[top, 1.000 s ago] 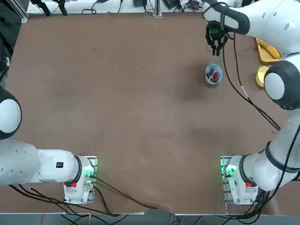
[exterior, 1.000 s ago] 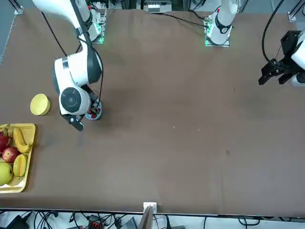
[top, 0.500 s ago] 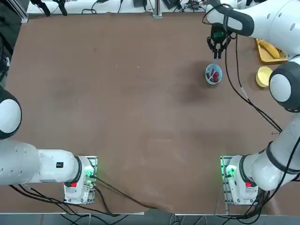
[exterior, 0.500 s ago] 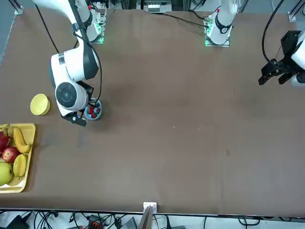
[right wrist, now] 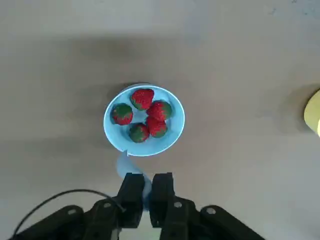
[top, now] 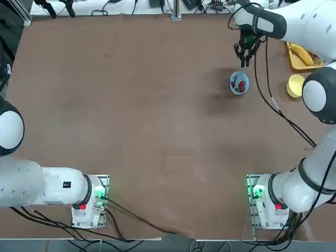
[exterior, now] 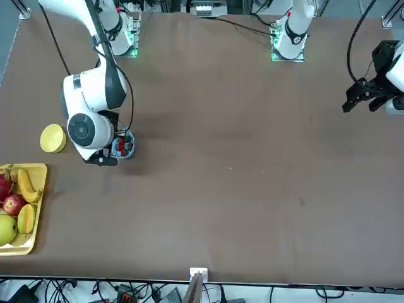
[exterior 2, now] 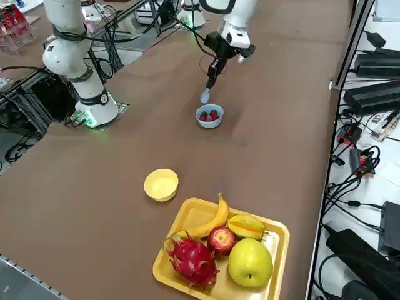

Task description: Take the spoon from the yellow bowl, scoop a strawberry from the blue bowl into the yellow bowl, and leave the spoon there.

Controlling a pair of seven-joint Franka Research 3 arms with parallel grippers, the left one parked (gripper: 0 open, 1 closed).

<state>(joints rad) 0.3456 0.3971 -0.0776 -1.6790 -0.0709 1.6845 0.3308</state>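
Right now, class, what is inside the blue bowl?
The blue bowl holds five strawberries. The spoon, held by the right gripper, hangs outside its rim. The floor beneath the berries is covered.

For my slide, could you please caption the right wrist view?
Right gripper holds the spoon beside the blue bowl of five strawberries.

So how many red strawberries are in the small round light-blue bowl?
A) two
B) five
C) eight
B: the wrist view shows five strawberries in the small round light-blue bowl, with the right gripper holding the pale plastic spoon just above its rim.
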